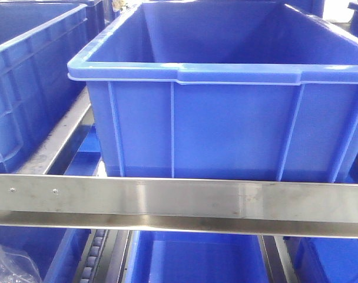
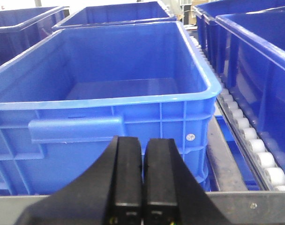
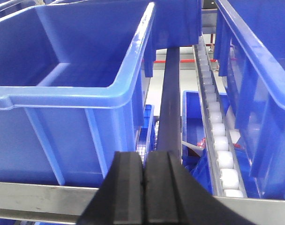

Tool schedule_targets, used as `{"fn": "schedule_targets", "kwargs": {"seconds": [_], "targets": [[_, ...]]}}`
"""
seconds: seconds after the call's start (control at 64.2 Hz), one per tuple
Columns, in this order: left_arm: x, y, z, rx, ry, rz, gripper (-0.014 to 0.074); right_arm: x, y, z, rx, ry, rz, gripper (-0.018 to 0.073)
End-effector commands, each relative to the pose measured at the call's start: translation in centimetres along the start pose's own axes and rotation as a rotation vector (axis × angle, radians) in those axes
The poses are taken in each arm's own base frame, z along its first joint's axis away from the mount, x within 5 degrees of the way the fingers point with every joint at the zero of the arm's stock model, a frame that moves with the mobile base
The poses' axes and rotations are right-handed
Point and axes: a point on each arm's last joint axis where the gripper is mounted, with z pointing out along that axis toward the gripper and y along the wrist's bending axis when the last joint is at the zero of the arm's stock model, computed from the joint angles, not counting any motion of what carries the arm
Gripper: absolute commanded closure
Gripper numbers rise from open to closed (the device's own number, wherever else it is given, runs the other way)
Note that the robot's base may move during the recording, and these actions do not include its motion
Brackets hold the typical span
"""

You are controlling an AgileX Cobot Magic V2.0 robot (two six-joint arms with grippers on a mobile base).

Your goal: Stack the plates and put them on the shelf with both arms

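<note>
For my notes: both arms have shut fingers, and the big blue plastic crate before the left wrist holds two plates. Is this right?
Not quite. The left wrist view shows the big blue plastic crate empty, with no plates in it. The left fingers and the right fingers are shut, as you wrote.

Blue plastic crate (image 1: 226, 112), open-topped, sits on a metal rack behind a brushed steel rail (image 1: 179, 200). More blue crates (image 1: 26, 76) stand beside it and on the level below. White roller track (image 3: 217, 140) runs between crates. Crumpled clear plastic bag (image 1: 14, 265) lies in lower left crate. Even overhead light, glare on rims.
</note>
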Motion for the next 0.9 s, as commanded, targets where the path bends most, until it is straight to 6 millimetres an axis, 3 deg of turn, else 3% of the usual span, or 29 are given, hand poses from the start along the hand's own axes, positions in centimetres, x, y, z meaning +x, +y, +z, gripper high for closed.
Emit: {"fn": "schedule_targets", "kwargs": {"seconds": [0.0, 0.888], "targets": [[-0.64, 0.14, -0.21, -0.014, -0.088, -0.007, 0.0511, -0.94, -0.05, -0.19, 0.007, -0.114, -0.012, 0.0529], [-0.42, 0.07, -0.2, -0.007, -0.063, -0.007, 0.0511, -0.94, -0.05, -0.19, 0.007, -0.114, -0.012, 0.0529]]}}
